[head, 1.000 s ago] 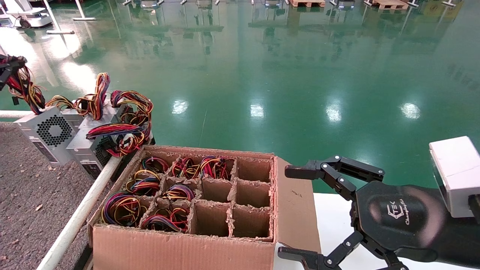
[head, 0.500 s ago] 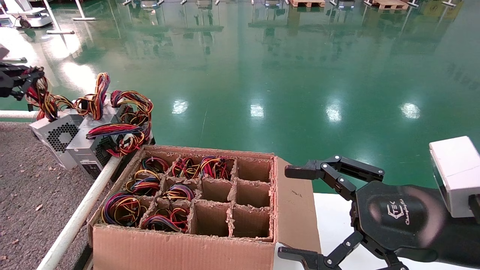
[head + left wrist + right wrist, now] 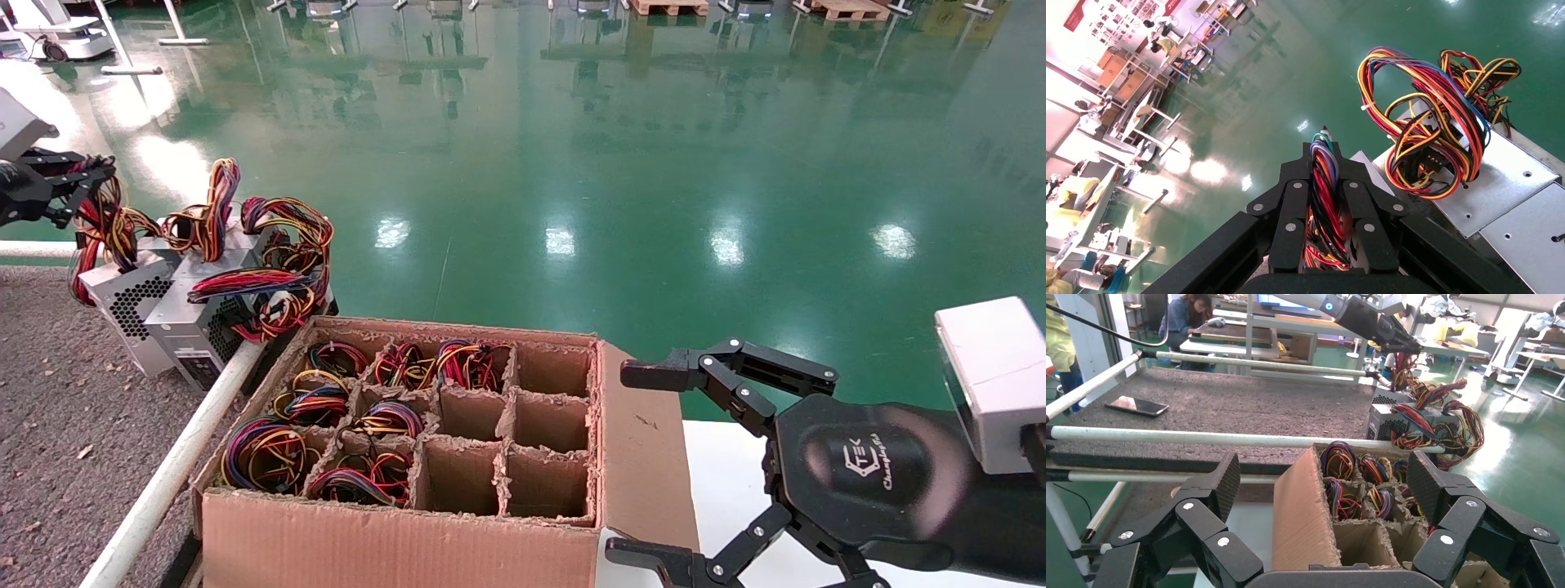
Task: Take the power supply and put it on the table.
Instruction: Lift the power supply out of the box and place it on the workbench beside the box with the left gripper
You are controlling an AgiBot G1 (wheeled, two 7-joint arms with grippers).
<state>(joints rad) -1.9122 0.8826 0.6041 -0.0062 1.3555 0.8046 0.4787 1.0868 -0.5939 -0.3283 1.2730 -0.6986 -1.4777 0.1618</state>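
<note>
The power supply is a grey box with a honeycomb vent. It stands tilted on the speckled table at its far edge, pressed against two similar units. Its red, yellow and black wires rise into my left gripper, which is shut on the bundle. In the left wrist view the wires run straight between the closed fingers of that gripper. My right gripper hovers open beside the carton, holding nothing. Its wrist view shows the jaws of the right gripper spread wide over the carton's near side.
Two grey units with looping wires stand by the white rail. A cardboard carton with divided cells, several holding wire coils, sits in front on a white surface. A phone lies on the table.
My left gripper has moved right with the wire bundle, and the power supply has been lowered to the right until it leans against the other two units. The right arm has not moved.
</note>
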